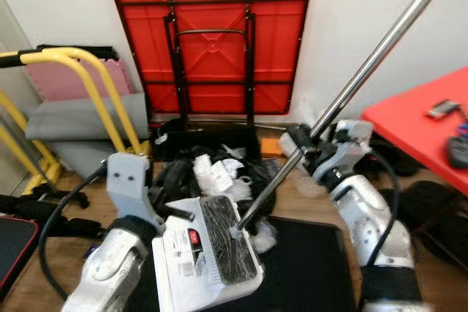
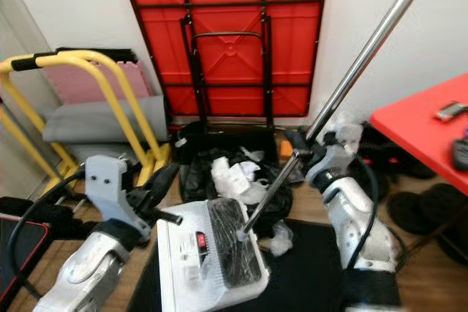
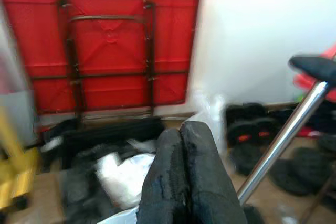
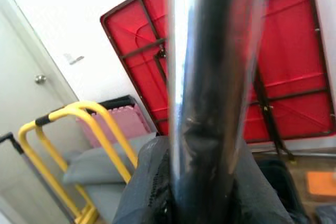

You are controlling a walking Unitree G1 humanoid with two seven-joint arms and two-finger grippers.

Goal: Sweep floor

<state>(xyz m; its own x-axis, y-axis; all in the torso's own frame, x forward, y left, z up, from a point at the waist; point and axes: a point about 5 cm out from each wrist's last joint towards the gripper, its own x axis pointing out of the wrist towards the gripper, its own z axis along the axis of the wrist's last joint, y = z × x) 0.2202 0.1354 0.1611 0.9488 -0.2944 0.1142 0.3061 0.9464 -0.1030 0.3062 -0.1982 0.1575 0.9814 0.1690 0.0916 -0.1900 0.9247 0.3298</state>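
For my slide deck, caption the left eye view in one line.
Right claw grips the sweeper's metal pole, its head near crumpled litter before a folded red table.

cluttered storage room (folded red table [image 1: 212, 34] against wall)

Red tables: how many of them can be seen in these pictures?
2. One folded red table leans upright against the wall, straight ahead behind the rubbish pile. The other red table stands on the robot's right, with small items on top. More may be out of frame.
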